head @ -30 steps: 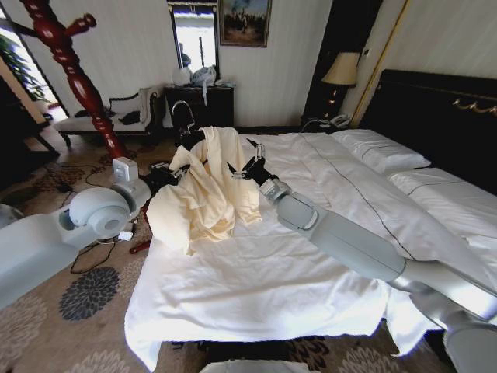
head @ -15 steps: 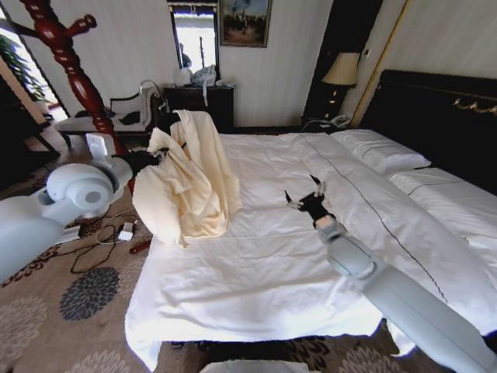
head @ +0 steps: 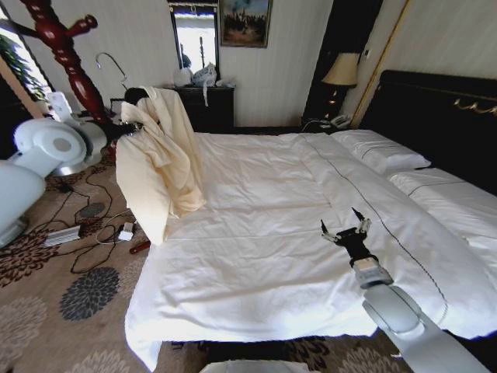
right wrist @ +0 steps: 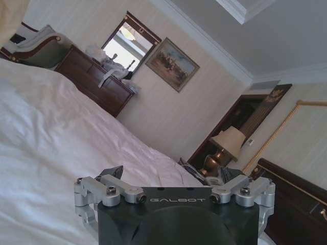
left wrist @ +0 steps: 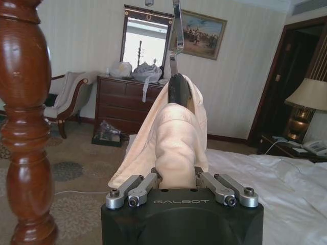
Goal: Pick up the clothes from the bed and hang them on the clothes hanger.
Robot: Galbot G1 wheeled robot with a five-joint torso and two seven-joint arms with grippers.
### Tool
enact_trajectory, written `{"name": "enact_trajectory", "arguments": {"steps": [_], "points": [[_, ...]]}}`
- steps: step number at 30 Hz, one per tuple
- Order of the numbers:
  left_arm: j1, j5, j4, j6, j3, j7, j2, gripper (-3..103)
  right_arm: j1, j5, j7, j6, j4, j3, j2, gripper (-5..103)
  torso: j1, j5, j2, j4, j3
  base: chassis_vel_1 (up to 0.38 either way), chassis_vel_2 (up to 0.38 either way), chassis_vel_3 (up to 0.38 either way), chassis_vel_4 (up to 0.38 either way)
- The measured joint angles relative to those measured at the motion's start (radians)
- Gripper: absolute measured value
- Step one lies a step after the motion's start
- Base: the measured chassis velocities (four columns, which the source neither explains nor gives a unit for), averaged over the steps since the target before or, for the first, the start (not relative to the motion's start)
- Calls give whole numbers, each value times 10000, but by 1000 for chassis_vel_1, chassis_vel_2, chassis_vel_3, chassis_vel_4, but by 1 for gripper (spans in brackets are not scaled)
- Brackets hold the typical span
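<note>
Bedroom w/ patterned carpet, dark dresser and mirror on the far wall, lamp far right.

Left gripper [left wrist: 182,190]: jaws are seen pressed in on a fold of the clothes [head: 159,159], the cream top pinched between them in the left wrist view. Top is draped over the clothes hanger [head: 133,97], black shoulder end poking out at the top, silver hook [head: 111,64] standing up above it. Garment is held clear of the bed [head: 256,256], off its far left corner, just beside the dark-red coat stand [head: 66,54]; hook is not yet on any peg.

Right gripper [head: 347,231]: jaws spread, nothing between them, low over the white duvet at near right, well apart from the top.

Risks, as judged:
- Grip looks to be on cloth, not on the hanger itself, so the satiny fabric could slide and the hanger could tip or drop out.
- One sleeve hangs lower than the rest; uneven weight could pull the top off one shoulder.
- Hook could be knocked askew against the stand, or a peg missed.
- Floor cables [head: 93,233] lie under the hanging hem; a dropped top would land among them.
</note>
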Motion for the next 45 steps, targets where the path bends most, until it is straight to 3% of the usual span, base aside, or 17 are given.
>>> {"name": "enact_trajectory", "arguments": {"steps": [2, 5, 6, 9, 18, 25, 45], "points": [[-181, 17, 246, 52, 72, 2, -235, 22, -151, -66, -18, 32, 37, 59, 96, 100, 1, 0, 0, 2, 1, 0, 0, 0, 0], [-1551, 211, 1679, 153, 708, 223, -1410, 21, -594, -337, -61, 148, 178, 284, 398, 100, 4, 3, 0, -4, 3, 0, 0, 0, 0], [-1551, 211, 1679, 153, 708, 223, -1410, 21, -594, -337, -61, 148, 178, 284, 398, 100, 4, 3, 0, -4, 3, 0, 0, 0, 0], [-2654, 348, 2849, 175, 1220, 425, -2339, 21, -786, -488, -102, 216, 285, 398, 606, 100, 3, 10, 0, 0, 1, 0, 0, 0, 0], [-3282, 761, 4172, 356, 1448, 346, -3474, 21, -1168, -692, -122, 511, 422, 754, 874, 100, 3, 0, -1, 5, 2, 0, 0, 0, 0], [-3709, 1031, 6066, 556, 1311, 203, -4632, 21, -1464, -1052, -138, 832, 521, 855, 1097, 100, 3, 6, -1, -2, 1, 0, 0, 0, 0], [-4147, 957, 7591, 616, 1182, 379, -4697, 21, -1820, -1171, -97, 1089, 784, 1215, 1161, 100, 1, 2, 0, 5, -1, 0, 0, 0, 0]]}}
